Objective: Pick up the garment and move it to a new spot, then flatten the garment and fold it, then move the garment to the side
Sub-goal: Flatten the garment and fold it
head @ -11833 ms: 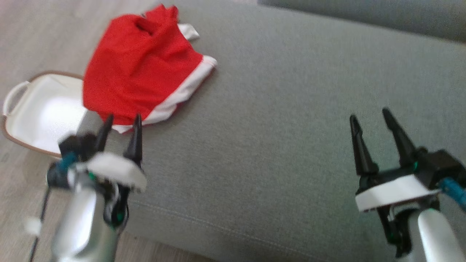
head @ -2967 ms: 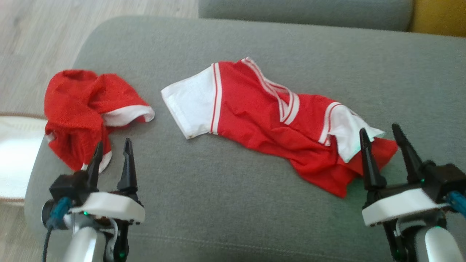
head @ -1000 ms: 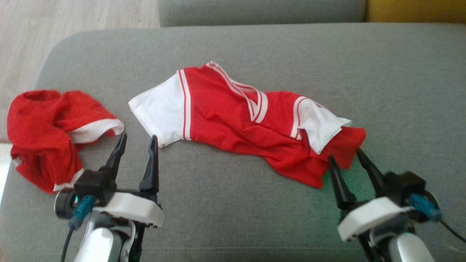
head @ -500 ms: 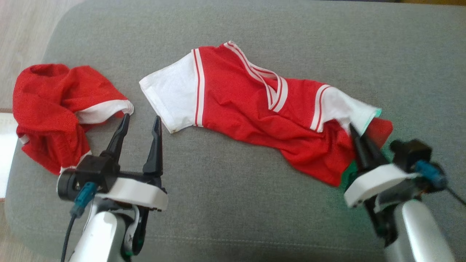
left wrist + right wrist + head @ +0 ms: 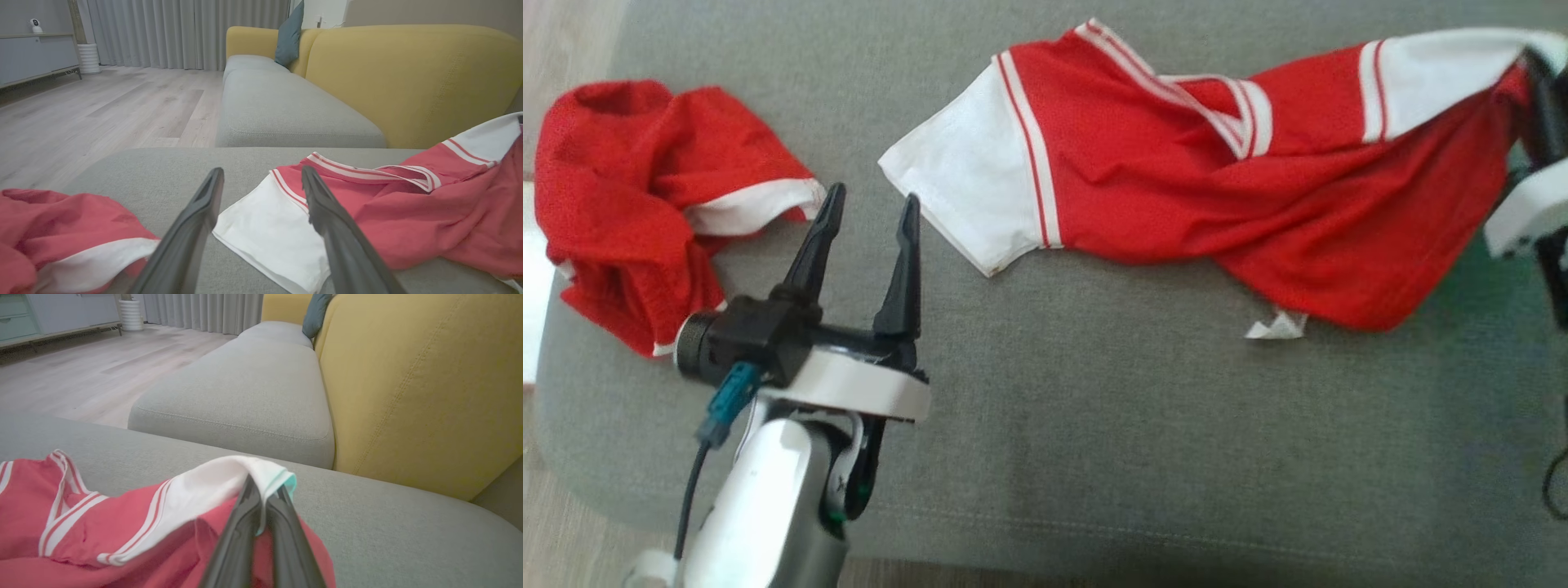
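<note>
From my head, a grey cushion (image 5: 1143, 425) carried the red jersey (image 5: 1176, 188), white-sleeved and rumpled, stretched toward my right gripper (image 5: 1535, 69); my left gripper (image 5: 870, 200) hovered spread wide between it and red shorts (image 5: 621, 180). My left wrist saw wood floor (image 5: 102, 110), curtains (image 5: 184, 32), a yellow sofa back (image 5: 408, 81). My right wrist showed those jaws clamped on the jersey's white sleeve (image 5: 212, 473).

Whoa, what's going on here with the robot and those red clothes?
The robot is handling laundry on a grey sofa cushion. Its right gripper is shut on one white sleeve of the red and white shirt, holding that end up while the rest lies on the cushion. Its left gripper hovers open near the other white sleeve, holding nothing. A crumpled red garment lies off to its left.
</note>
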